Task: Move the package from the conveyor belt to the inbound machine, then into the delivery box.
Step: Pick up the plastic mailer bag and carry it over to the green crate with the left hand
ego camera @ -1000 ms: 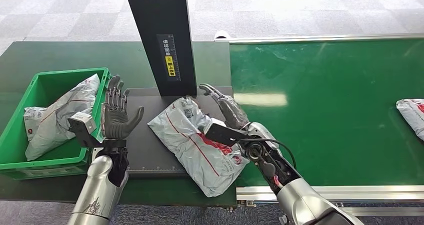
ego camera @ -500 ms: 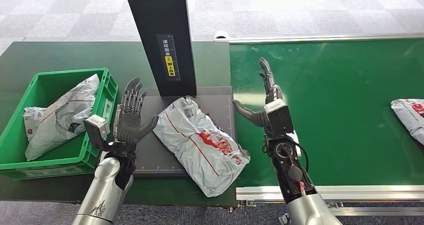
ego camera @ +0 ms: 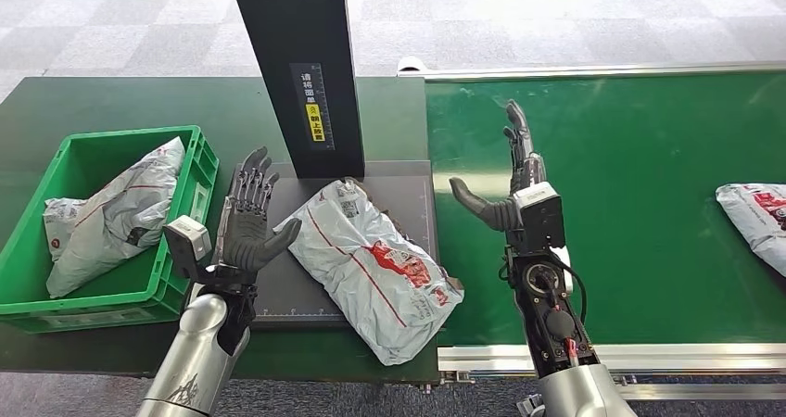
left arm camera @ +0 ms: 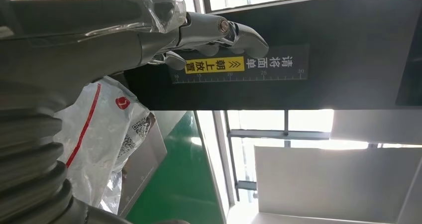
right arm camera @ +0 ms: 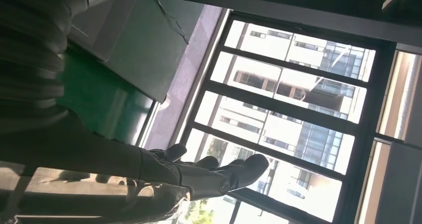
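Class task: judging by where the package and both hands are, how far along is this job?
Done: the package lies on the inbound machine's plate, off the conveyor belt. In hand: nothing; the left hand is open beside the package, the right hand open over the belt. Left: moving it into the green delivery box.

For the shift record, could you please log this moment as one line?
package: lying on inbound machine platform, unheld | left hand: open beside it | right hand: open over conveyor belt | delivery box: holds another package
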Tool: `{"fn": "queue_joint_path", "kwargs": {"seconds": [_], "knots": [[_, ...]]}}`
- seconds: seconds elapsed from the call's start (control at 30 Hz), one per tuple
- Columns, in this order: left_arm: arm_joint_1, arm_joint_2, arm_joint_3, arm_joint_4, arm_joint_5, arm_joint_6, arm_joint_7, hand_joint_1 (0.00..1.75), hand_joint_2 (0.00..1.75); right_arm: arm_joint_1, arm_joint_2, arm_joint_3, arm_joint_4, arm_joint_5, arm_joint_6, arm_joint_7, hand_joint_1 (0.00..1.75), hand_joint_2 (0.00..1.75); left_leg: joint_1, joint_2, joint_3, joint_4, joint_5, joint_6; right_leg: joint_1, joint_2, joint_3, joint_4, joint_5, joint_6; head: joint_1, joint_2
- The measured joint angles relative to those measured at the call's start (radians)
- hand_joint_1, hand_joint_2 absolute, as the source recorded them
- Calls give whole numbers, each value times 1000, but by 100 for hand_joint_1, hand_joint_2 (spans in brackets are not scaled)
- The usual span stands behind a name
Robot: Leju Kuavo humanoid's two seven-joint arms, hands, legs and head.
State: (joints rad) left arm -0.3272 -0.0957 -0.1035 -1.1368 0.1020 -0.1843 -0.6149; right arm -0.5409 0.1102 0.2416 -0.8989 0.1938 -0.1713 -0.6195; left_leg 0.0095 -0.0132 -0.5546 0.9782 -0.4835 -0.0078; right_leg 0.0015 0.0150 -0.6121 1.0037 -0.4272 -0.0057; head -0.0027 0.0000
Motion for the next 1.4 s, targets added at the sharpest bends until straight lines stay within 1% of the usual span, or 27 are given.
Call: {"fn": "queue_joint_path", "kwargs": {"seconds": [0.1, 0.17, 0.3, 0.4, 0.5, 0.57, 0.63, 0.7, 0.83, 1.0, 1.07, 1.2, 1.27, 1.3, 1.4], "knots": [[0, 0, -1, 0, -7, -1, 0, 0, 175, 1, 0, 0, -2, 0, -2, -1, 0, 175, 0, 0, 0, 0, 0, 0, 0, 0, 0, 0, 0, 0, 0, 0], [0, 3, -8, -1, -49, -4, 0, 0, 175, 1, -1, -4, -3, 0, -10, -3, 0, 175, 0, 0, 0, 0, 0, 0, 0, 0, 0, 0, 0, 0, 0, 0], [2, 13, -60, -9, -234, 6, 3, 0, 175, 1, -11, -25, -3, -4, -18, -6, 0, 175, 0, -1, 0, 0, 0, 0, 0, 0, 0, 0, 0, 0, 0, 0], [5, 19, -109, -13, -362, 42, 10, 0, 175, 5, -20, -34, -3, 5, -12, -5, 0, 175, 0, 0, 0, 0, 0, 0, 0, 0, 0, 0, 0, 0, 0, 0], [5, 22, -152, -13, -451, 86, 33, 0, 175, 9, -23, -35, -3, 28, -12, 6, 0, 175, 0, 0, 0, 0, 0, 0, 0, 0, 0, 0, 0, 0, 0, 0], [3, 24, -177, -11, -542, 136, 74, 0, 175, 9, -23, -34, -1, 48, -14, 16, 0, 175, 0, 0, 0, 0, 0, 0, 0, 0, 0, 0, 0, 0, 0, 0], [-3, 28, -206, 5, -667, 188, 123, 0, 175, 6, -23, -33, 7, 63, -15, 26, 0, 175, 0, 0, 0, 0, 0, 0, 0, 0, 0, 0, 0, 0, 0, 0], [-13, 31, -235, 34, -750, 212, 151, 0, 175, 2, -22, -31, 17, 72, -14, 34, 0, 175, 0, 0, 0, 0, 0, 0, 0, 0, 0, 0, 0, 0, 0, 0], [-39, 34, -269, 99, -800, 212, 182, 0, 175, -1, -21, -30, 31, 82, -12, 46, 0, 175, 0, 0, 0, 0, 0, 0, 0, 0, 0, 0, 0, 0, 0, 0], [-68, 39, -288, 160, -833, 197, 233, 0, 175, -1, -21, -29, 37, 99, -7, 62, 0, 175, 0, 0, 0, 0, 0, 0, 0, 0, 0, 0, 0, 0, 0, 0], [-81, 40, -293, 182, -854, 195, 278, 0, 175, -1, -21, -29, 37, 106, -5, 69, 0, 175, 0, 0, 0, 0, 0, 0, 0, 0, 0, 0, 0, 0, 0, 0], [-114, 40, -300, 234, -914, 220, 399, 0, 175, -1, -21, -29, 37, 122, -3, 82, 0, 175, 0, 0, 0, 0, 0, 0, 0, 0, 0, 0, 0, 0, 0, 0], [-126, 38, -300, 256, -932, 231, 433, 2, 175, -1, -21, -29, 38, 128, -3, 85, 0, 175, 0, 0, 1, 0, 0, 0, 0, 0, 1, 0, 0, 0, 0, 0], [-131, 37, -300, 265, -936, 235, 442, 38, 175, -1, -21, -29, 39, 130, -2, 86, 0, 175, 0, 0, 1, 0, 0, 0, 0, 0, 1, 0, 0, 0, 0, 0], [-143, 32, -299, 291, -944, 237, 464, 167, 175, -1, -19, -29, 44, 135, 6, 95, 0, 175, 0, 0, 2, 0, 0, 0, 0, 0, 3, 0, 0, 0, 0, 0]]}}
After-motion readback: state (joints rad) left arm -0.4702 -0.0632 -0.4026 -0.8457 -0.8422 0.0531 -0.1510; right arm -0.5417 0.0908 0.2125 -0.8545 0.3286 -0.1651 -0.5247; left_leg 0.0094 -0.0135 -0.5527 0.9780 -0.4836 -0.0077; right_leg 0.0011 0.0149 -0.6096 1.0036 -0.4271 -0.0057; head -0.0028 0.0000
